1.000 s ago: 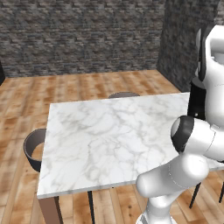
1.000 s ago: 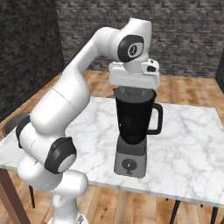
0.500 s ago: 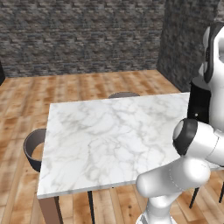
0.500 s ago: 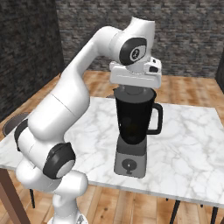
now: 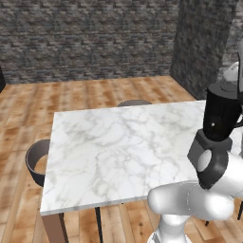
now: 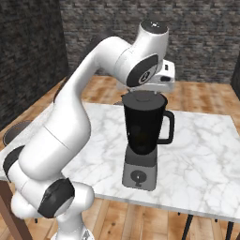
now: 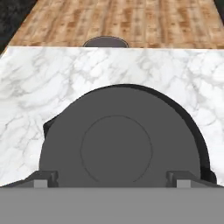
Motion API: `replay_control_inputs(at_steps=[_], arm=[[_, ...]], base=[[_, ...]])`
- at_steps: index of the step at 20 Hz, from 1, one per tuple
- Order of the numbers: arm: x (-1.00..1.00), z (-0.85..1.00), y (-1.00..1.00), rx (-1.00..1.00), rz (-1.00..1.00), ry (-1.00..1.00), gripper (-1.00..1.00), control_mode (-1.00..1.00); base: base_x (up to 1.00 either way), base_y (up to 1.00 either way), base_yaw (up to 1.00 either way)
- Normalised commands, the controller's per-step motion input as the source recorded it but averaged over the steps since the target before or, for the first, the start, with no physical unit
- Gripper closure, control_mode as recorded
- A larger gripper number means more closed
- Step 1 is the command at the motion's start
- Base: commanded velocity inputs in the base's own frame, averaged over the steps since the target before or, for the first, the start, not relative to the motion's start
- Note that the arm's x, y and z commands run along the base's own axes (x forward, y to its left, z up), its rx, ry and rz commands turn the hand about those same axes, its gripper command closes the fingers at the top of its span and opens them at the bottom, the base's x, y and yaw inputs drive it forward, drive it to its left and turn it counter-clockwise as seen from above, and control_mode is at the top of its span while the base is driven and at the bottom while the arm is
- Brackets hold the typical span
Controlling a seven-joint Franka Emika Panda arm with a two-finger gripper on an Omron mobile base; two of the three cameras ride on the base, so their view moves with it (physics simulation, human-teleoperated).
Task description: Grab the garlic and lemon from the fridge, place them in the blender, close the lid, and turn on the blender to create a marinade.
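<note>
The blender (image 6: 143, 126) stands on the marble table (image 6: 201, 159): a black jar with a side handle on a grey base with a round knob (image 6: 138, 177). The dark grey lid (image 6: 143, 97) lies on the jar's top. My gripper (image 6: 146, 91) hangs straight above it, open. In the hand view the lid (image 7: 116, 148) lies just below my gripper (image 7: 113, 178), whose fingertips (image 7: 43, 178) stand wide at its two sides. The blender (image 5: 220, 116) also shows at the right of the left base view. The garlic, the lemon and the fridge are out of view.
Round dark stools stand at the table's left side (image 5: 38, 159) and its far side (image 5: 134, 102). The marble top (image 5: 118, 147) stretches bare to the left of the blender. A dark stone wall (image 5: 95, 38) closes the back.
The jaws have spread wider and let go of the lid, which now rests on the jar. The hand has stayed above the blender.
</note>
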Motion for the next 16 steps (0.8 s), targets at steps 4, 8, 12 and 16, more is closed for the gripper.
replay_control_inputs(at_steps=[4,8,12,16], arm=[[-0.45,0.44,0.41,-0.04,0.01,-0.37,-1.0,-1.0],[-0.91,0.07,0.41,-0.04,0.09,-0.29,-1.0,-1.0],[-1.0,-0.28,0.25,-0.02,0.17,-0.27,-1.0,-1.0],[-1.0,-0.55,0.08,0.0,0.22,-0.22,-1.0,-1.0]], base=[[0.0,0.0,0.0],[0.0,0.0,0.0],[0.0,0.0,0.0],[0.0,0.0,0.0]])
